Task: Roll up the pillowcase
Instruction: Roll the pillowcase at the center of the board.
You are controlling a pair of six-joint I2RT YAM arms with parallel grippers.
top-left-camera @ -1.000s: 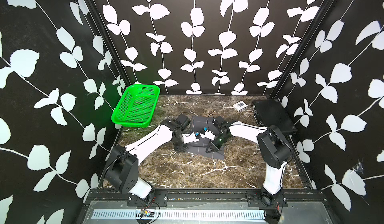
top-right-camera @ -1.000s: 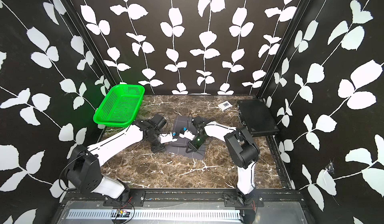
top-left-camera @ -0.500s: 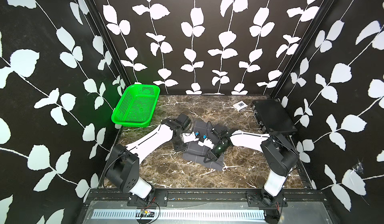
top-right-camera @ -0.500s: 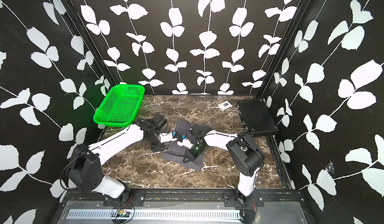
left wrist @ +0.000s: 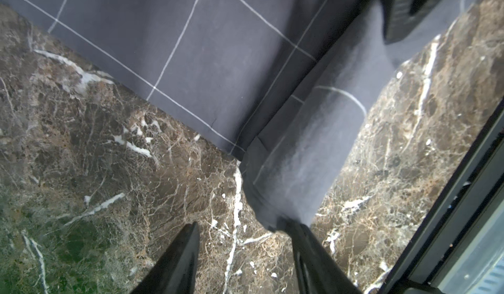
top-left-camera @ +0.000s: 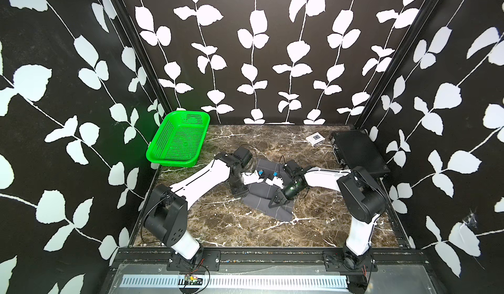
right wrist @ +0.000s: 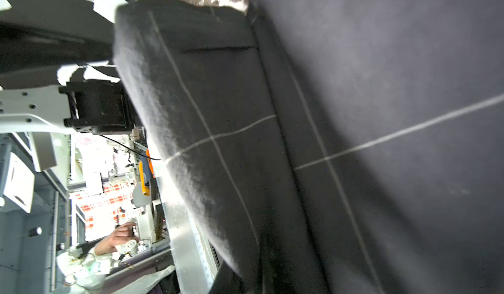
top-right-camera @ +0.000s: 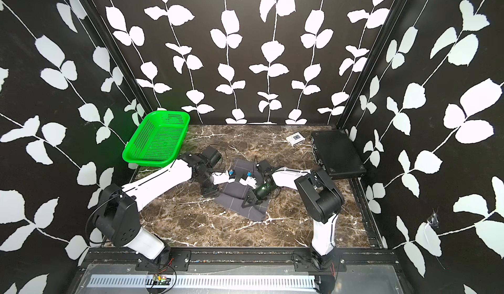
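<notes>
Broadly, the brown marble desk point(top-left-camera: 231, 224) takes up the floor of the leaf-patterned booth, and both arms reach in from its front edge toward the middle. A green mesh basket point(top-left-camera: 174, 162) sits tilted at the back left corner, reaching past the desk's left edge; the basket point(top-right-camera: 148, 159) shows in both top views. A flat black case point(top-left-camera: 357, 153) lies along the right edge, toward the back right corner.

The pillowcase point(top-left-camera: 263, 167), dark grey with thin white grid lines, lies at the middle of the desk between the two arms. Its front part is wound into a roll point(top-left-camera: 281, 212) that runs slantwise, while the rest lies flat toward the back edge. In the left wrist view the roll point(left wrist: 313, 148) lies right against the flat part point(left wrist: 218, 60).

The left gripper point(left wrist: 240, 225) stands at the roll's left end with its jaws parted. One fingertip touches the end of the roll, its partner is over bare marble, and nothing sits between them. The right gripper point(top-left-camera: 276, 201) is down on the roll farther right. The pillowcase point(right wrist: 381, 115) fills the right wrist view, and I cannot tell how wide those jaws are or whether they pinch any fabric.

A small white box point(top-left-camera: 315, 139) sits near the back edge, just left of the case.
</notes>
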